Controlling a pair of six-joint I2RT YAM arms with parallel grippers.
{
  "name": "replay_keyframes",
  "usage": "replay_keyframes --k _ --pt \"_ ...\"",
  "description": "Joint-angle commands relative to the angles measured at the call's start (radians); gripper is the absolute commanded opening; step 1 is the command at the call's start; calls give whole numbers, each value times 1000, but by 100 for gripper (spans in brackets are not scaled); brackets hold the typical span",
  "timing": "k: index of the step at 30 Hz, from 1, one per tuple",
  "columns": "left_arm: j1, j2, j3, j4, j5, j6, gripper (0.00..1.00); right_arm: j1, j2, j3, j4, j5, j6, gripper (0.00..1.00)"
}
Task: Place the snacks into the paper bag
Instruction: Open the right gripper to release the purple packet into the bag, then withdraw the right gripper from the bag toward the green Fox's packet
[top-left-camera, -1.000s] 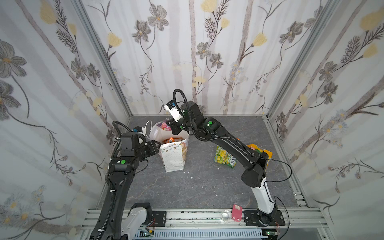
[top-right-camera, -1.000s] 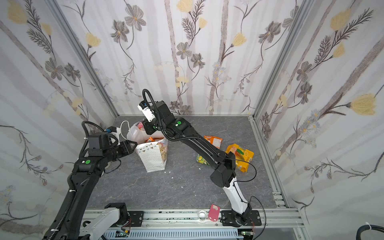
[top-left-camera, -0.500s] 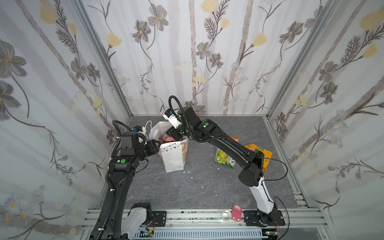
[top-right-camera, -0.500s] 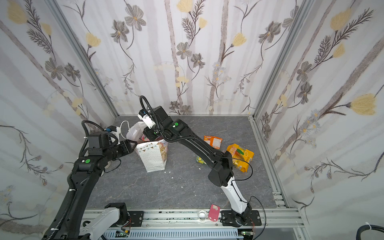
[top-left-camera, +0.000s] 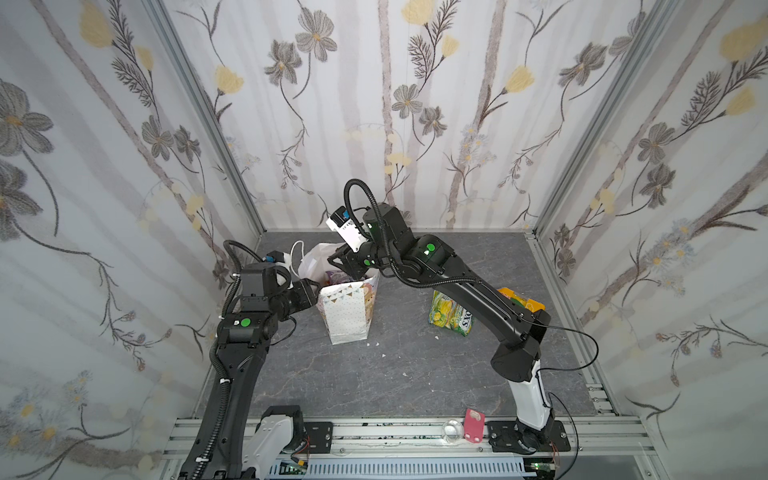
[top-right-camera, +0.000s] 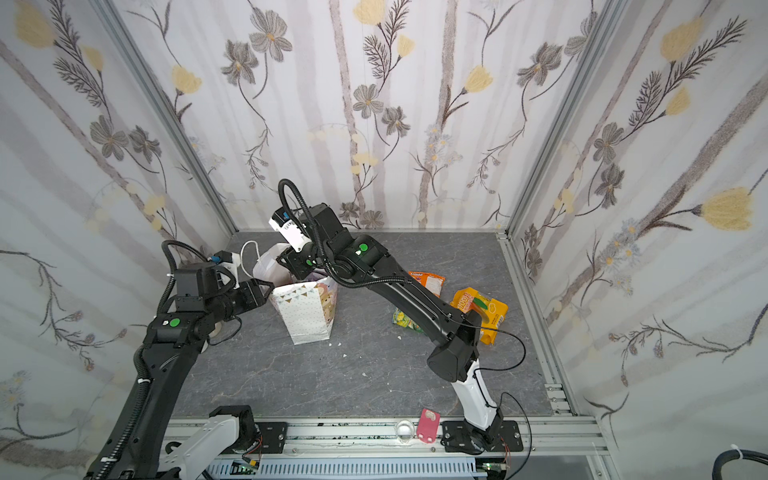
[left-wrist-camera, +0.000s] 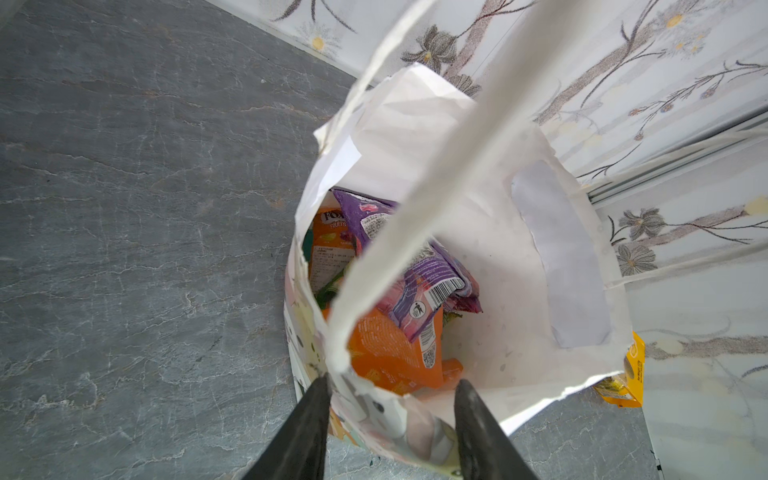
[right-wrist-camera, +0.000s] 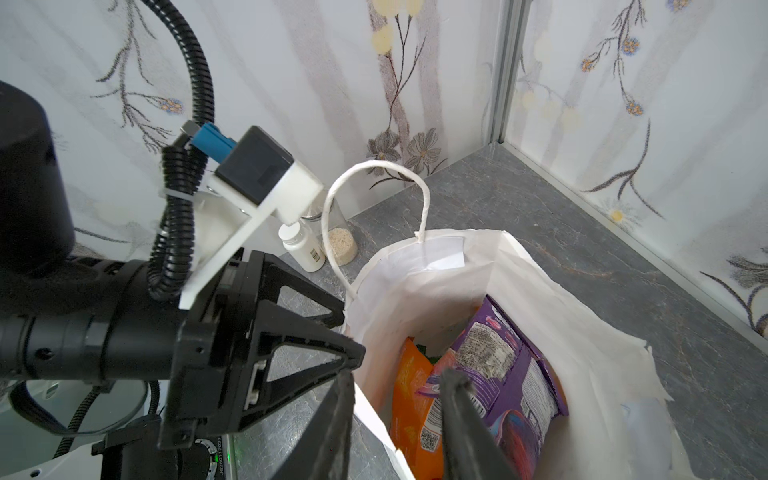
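Just below the right pincer (right-wrist-camera: 399, 376), purple packet (right-wrist-camera: 511, 374) lies inside paper bag (right-wrist-camera: 540, 291).

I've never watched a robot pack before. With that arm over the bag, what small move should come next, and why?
Probably lift the right gripper straight up, clear of the paper bag. Its jaws stand open and the purple packet lies inside, while the left gripper stands part open at the rim. The green-yellow packet waits on the table.
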Motion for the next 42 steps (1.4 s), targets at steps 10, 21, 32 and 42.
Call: replay_keyframes --k 10,21,32,42 --pt "2 -20 23 59 -52 -23 50 21 -184 -167 109 42 38 36" --pt "9 -4 37 58 -101 -35 51 1 -574 -743 493 167 156 40" --pt "11 -1 10 88 -44 0 53 -125 -861 -1203 545 296 345 49" --pt "11 3 25 71 -54 4 53 -263 -843 -1338 335 481 400 73"
